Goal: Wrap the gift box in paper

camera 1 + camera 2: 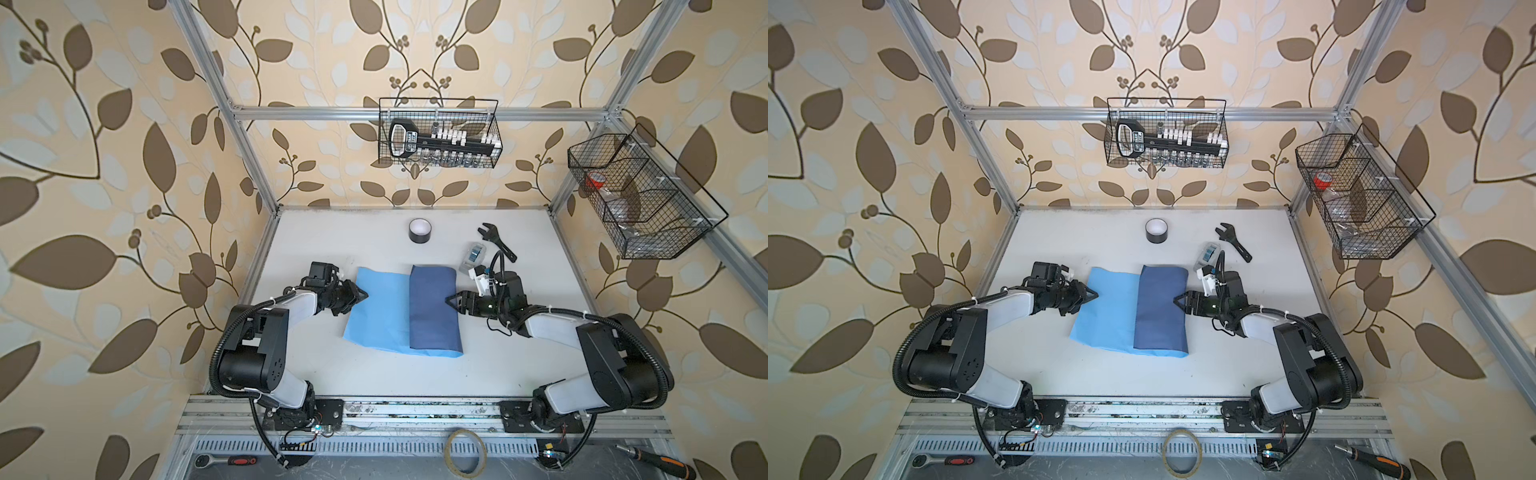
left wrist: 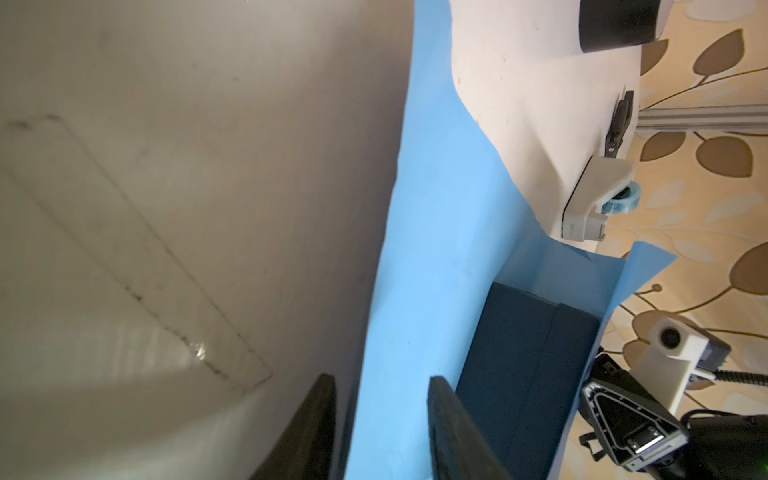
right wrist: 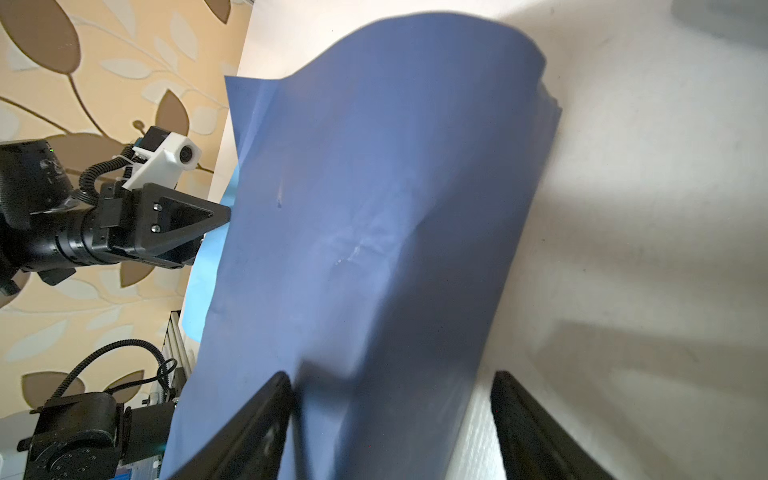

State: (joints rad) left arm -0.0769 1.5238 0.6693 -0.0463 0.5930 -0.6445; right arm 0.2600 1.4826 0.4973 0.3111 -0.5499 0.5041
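Observation:
The paper [image 1: 380,316] lies mid-table, light blue face up. Its darker slate flap [image 1: 434,307] is folded over the right half and hides the gift box in both top views. In the left wrist view the dark navy gift box [image 2: 528,365] shows under that raised flap. My left gripper [image 1: 362,296] is at the paper's left edge. Its fingers stand apart, with the light blue edge [image 2: 399,291] between them [image 2: 388,415]. My right gripper [image 1: 449,300] is at the fold's right side, open wide [image 3: 395,415]. One of its fingers [image 3: 266,415] touches the flap and the other is over bare table.
Behind the paper stand a black tape roll [image 1: 419,230], a black wrench [image 1: 496,241] and a clear-grey tape dispenser [image 1: 473,257]. Wire baskets hang on the back wall [image 1: 440,133] and the right frame [image 1: 640,195]. A tape ring [image 1: 465,451] lies beyond the front rail.

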